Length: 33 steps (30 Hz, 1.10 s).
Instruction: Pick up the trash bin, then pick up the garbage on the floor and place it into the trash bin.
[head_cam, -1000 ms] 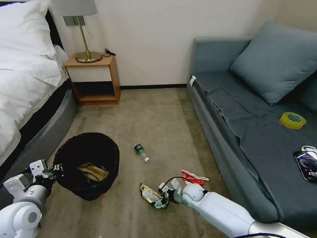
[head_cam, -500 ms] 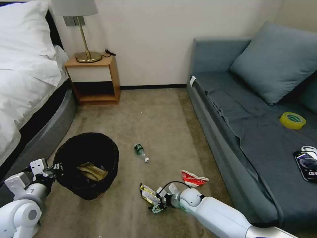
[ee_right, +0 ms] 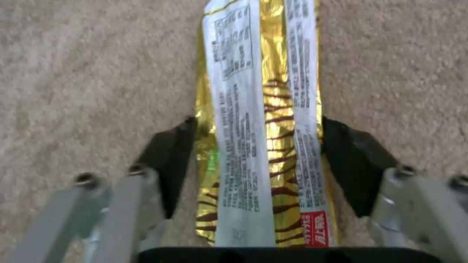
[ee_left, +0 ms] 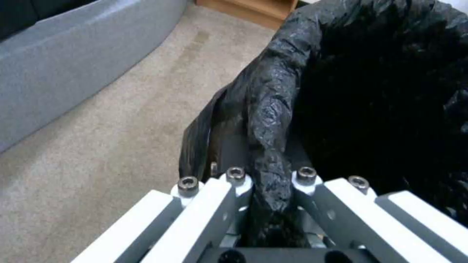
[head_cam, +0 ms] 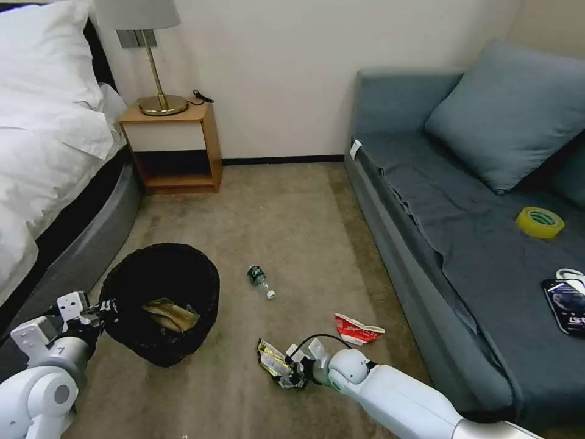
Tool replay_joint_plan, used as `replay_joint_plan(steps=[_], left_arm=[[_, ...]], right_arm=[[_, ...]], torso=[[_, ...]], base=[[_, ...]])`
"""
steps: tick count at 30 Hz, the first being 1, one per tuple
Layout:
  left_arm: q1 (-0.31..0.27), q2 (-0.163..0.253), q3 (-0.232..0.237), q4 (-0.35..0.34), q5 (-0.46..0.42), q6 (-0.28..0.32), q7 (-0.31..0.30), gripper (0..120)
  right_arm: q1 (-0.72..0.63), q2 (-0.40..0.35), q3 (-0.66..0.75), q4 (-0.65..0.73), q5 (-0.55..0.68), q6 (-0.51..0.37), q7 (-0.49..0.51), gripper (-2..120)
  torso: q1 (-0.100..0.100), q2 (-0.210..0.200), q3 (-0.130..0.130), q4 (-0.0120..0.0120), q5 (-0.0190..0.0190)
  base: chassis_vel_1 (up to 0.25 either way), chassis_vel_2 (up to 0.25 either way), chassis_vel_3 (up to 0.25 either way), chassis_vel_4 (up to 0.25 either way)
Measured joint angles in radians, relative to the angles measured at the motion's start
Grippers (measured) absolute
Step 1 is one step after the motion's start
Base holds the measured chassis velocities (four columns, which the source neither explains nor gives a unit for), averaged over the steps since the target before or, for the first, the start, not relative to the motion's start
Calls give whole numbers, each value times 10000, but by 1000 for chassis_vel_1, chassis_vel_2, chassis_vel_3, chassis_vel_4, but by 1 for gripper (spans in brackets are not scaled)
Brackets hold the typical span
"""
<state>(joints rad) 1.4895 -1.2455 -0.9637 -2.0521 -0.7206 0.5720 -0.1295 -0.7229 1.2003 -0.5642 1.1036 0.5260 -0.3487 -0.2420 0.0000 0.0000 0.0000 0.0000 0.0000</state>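
Left hand clamped on the near rim of the bin, fingers pinching a fold of the black liner, which keeps the bin's mouth up and near the litter. Inside the bin, a piece of tan paper already dropped. Right hand down at the carpet, spread wide over the gold wrapper; in the right wrist view the wrapper lying lengthwise between the two dark pads, one at each long edge, touching or nearly so but not yet squeezed, so nothing held so far. Probably lined up that way to close across the narrow width. Well apart on the floor: a red-and-white wrapper beside the sofa, and a green bottle between bin and sofa, both waiting. Thin, flat foil on carpet, likely to slip or buckle under a shallow pinch.
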Motion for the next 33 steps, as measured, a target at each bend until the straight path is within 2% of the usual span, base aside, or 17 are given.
replay_joint_plan(steps=[3,7,8,9,14,24,28,29,32,33], left_arm=[[12,-7,-28,-13,0,-1,10,3],[29,-15,-63,-27,1,-2,12,3],[45,-31,-76,-46,0,-4,12,3],[75,-60,-91,-101,0,-7,13,3],[70,-64,-86,-145,0,-7,1,3],[44,-99,110,-203,77,-1,-37,3],[34,-122,253,-198,112,7,-45,3],[34,-122,253,-198,112,7,-45,3],[16,-157,401,-166,152,9,-48,3],[16,-157,401,-166,152,9,-48,3]], right_arm=[[-117,-23,37,-4,-148,106,-11,42],[-148,-23,50,-6,-211,121,-8,35],[-171,-9,61,-30,-249,156,12,28],[-237,21,149,-5,-247,217,120,13],[-228,-163,325,338,-120,247,275,0],[-186,-827,1552,1909,291,153,757,0],[-256,-1549,2575,3471,690,-44,962,0],[-256,-1549,2575,3471,690,-44,962,0],[-230,-2013,3309,4880,1089,-78,1495,0],[-230,-2013,3309,4880,1089,-78,1495,0]], torso=[[0,1,-1,-1,1],[0,1,-1,-1,-1],[0,1,-1,-2,-1],[0,0,0,0,2],[0,0,0,3,1],[0,0,0,2,2],[0,0,0,-1,1],[0,0,0,-1,1],[0,0,1,-2,0],[0,0,1,-2,0]], base=[[0,0,0,0],[0,0,0,0],[0,0,0,0],[0,0,0,0],[0,0,0,0],[0,0,0,0],[0,0,0,0],[0,0,0,0],[0,0,0,0],[0,0,0,0]])
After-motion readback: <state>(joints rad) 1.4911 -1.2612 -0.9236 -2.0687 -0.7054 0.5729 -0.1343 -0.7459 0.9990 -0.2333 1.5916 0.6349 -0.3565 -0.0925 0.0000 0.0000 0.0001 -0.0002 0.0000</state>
